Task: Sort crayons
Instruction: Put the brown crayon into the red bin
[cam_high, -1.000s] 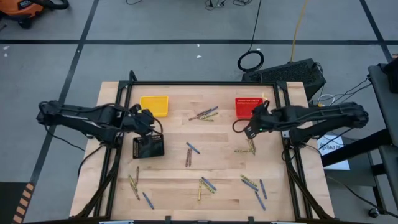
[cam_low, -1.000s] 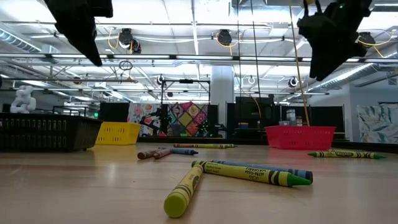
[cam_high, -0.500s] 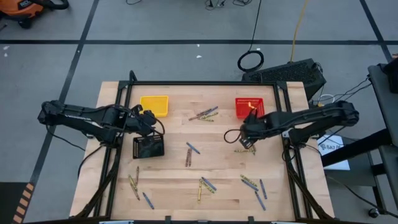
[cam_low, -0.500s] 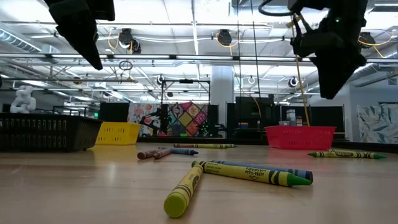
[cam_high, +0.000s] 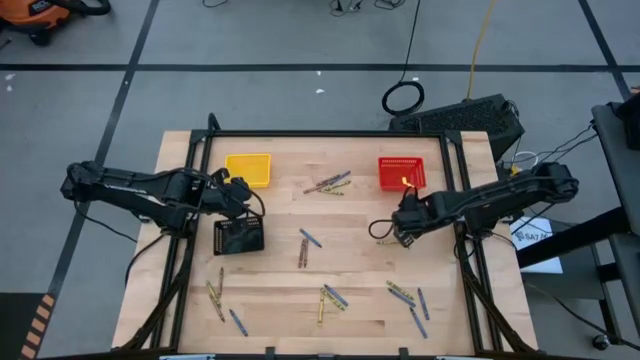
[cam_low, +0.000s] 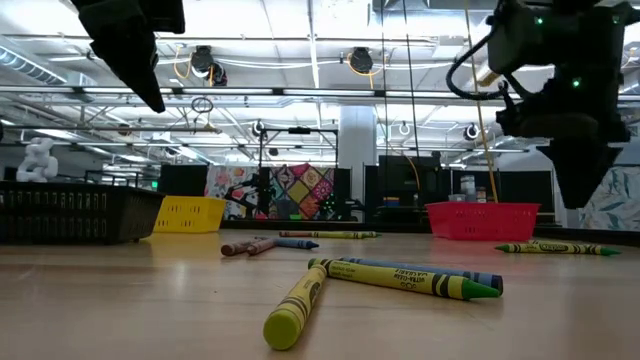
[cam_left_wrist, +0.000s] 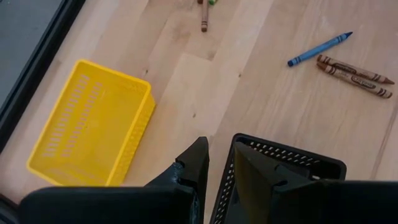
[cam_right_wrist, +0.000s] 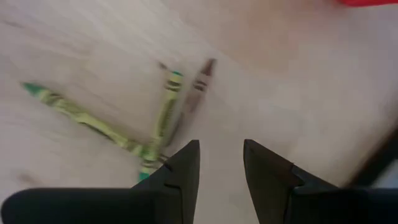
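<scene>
Crayons lie scattered flat on the wooden table (cam_high: 470, 300). A small cluster of two yellow-green crayons (cam_right_wrist: 163, 115) and a brown one (cam_right_wrist: 199, 84) lies at the right (cam_high: 385, 241). My right gripper (cam_right_wrist: 221, 158) hangs open just above this cluster, pointing down (cam_high: 399, 232), and holds nothing. My left gripper (cam_left_wrist: 219, 163) hovers open and empty high over the black basket (cam_high: 238, 236), at the basket's far rim (cam_left_wrist: 292, 155). In the low view it shows at the top left (cam_low: 150, 95).
A yellow basket (cam_high: 248, 169) stands at the far left and a red basket (cam_high: 400, 172) at the far right. More crayons lie at far centre (cam_high: 330, 184), mid-table (cam_high: 305, 245), near left (cam_high: 215, 295), near centre (cam_high: 328, 298) and near right (cam_high: 405, 295).
My right gripper has come down and toward the table's near edge, from beside the red basket to just over the crayon cluster at the right, tipping until it points straight down. Its fingers stay open. No crayon has moved.
</scene>
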